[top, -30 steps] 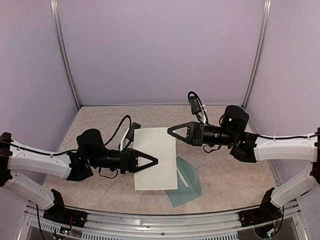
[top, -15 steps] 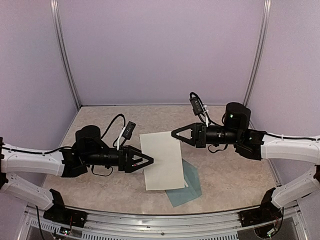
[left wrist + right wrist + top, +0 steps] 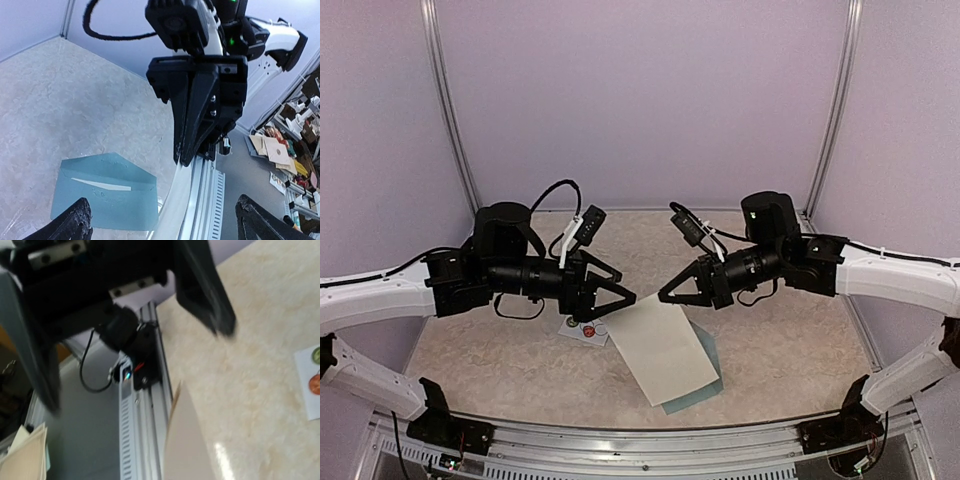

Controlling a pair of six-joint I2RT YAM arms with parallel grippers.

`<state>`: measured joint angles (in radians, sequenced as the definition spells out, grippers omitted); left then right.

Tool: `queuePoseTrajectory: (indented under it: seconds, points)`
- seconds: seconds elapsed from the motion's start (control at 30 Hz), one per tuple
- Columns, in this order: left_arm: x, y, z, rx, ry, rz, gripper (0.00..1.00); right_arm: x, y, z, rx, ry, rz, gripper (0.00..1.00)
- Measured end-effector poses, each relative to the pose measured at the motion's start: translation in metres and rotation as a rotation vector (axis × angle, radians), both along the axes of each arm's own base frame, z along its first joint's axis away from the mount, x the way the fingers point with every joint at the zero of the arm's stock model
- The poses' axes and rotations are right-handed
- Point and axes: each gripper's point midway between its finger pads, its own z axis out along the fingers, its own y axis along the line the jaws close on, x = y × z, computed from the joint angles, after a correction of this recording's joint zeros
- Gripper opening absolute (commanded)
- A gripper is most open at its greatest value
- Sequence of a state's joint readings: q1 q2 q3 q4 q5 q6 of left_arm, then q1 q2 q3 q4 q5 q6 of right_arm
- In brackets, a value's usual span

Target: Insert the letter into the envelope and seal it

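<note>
Right gripper (image 3: 663, 298) is clamped on the letter's (image 3: 665, 345) far edge, over the envelope (image 3: 100, 200); left gripper (image 3: 620, 304) is spread wide, empty.

We can read no words, numbers or brand marks anywhere. The small card (image 3: 582, 330), at 7 o'clock in the top view, carries round red and green stickers, too small to show lettering. The letter (image 3: 665, 350) at 6 o'clock and the envelope (image 3: 105, 192) give us nothing legible. The papers (image 3: 274, 146) at 4 o'clock in the left wrist view are too small to read.
</note>
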<state>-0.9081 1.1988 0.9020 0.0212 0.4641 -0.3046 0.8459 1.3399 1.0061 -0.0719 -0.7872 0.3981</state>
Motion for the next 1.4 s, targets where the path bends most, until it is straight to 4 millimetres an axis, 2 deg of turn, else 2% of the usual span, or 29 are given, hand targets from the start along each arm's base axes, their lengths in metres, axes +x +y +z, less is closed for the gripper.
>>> queuePoseTrajectory:
  seconds: [0.1,0.23,0.27,0.33,0.37,0.4,0.47,0.53,0.57,0.67,0.77,0.83,0.9,0.97,1.1,1.23,1.3,1.37,1.4]
  points:
    - [-0.011,-0.013,-0.023,0.072,0.028,-0.071,0.72,-0.005,0.002,-0.004,-0.017,0.009,0.038,0.00]
    - [-0.025,-0.020,-0.052,0.144,0.086,-0.145,0.44,-0.009,0.003,-0.002,-0.018,0.005,0.069,0.00]
    - [-0.027,-0.020,-0.057,0.155,0.100,-0.158,0.36,-0.009,0.004,-0.002,-0.019,0.004,0.074,0.00]
    - [-0.032,-0.022,-0.062,0.163,0.121,-0.184,0.02,-0.010,0.004,0.000,-0.018,-0.001,0.085,0.00]
    - [-0.035,-0.023,-0.062,0.160,0.124,-0.202,0.00,-0.010,0.005,0.000,-0.020,-0.002,0.088,0.00]
    - [-0.038,-0.024,-0.062,0.156,0.132,-0.213,0.00,-0.009,0.005,0.000,-0.021,-0.003,0.089,0.12]
    - [-0.040,-0.026,-0.060,0.145,0.135,-0.225,0.00,-0.008,0.005,-0.001,-0.029,-0.006,0.081,0.51]
    - [-0.039,-0.027,-0.058,0.132,0.127,-0.215,0.00,-0.002,0.005,-0.002,-0.033,-0.014,0.048,0.80]
    - [-0.036,-0.026,-0.058,0.123,0.120,-0.191,0.00,0.003,0.002,-0.002,-0.030,-0.020,0.014,0.88]
    - [-0.030,-0.014,-0.056,0.069,0.097,-0.114,0.00,0.017,-0.016,0.001,0.004,-0.039,-0.103,0.99]
    - [-0.026,0.004,-0.039,-0.050,0.060,-0.019,0.00,0.031,-0.041,0.004,0.066,-0.062,-0.255,0.99]
    - [-0.023,0.015,-0.017,-0.172,0.020,0.041,0.00,0.035,-0.054,0.007,0.129,-0.065,-0.334,0.99]
    - [-0.021,0.023,0.006,-0.280,-0.010,0.081,0.00,0.035,-0.059,0.006,0.175,-0.050,-0.364,0.99]
    - [-0.018,0.030,0.027,-0.389,-0.030,0.116,0.00,0.036,-0.058,0.002,0.213,-0.018,-0.375,1.00]
    - [-0.016,0.035,0.054,-0.519,-0.051,0.135,0.00,0.036,-0.048,0.000,0.255,0.029,-0.350,0.99]
    - [-0.015,0.036,0.063,-0.571,-0.050,0.136,0.00,0.018,-0.032,0.009,0.307,0.033,-0.242,0.92]
    - [-0.015,0.034,0.063,-0.579,-0.039,0.134,0.00,0.012,-0.027,0.015,0.334,0.027,-0.202,0.78]
    - [-0.015,0.032,0.062,-0.586,-0.029,0.130,0.00,0.008,-0.023,0.022,0.362,0.015,-0.168,0.50]
    - [-0.015,0.032,0.062,-0.587,-0.024,0.128,0.00,0.007,-0.021,0.025,0.376,0.016,-0.157,0.32]
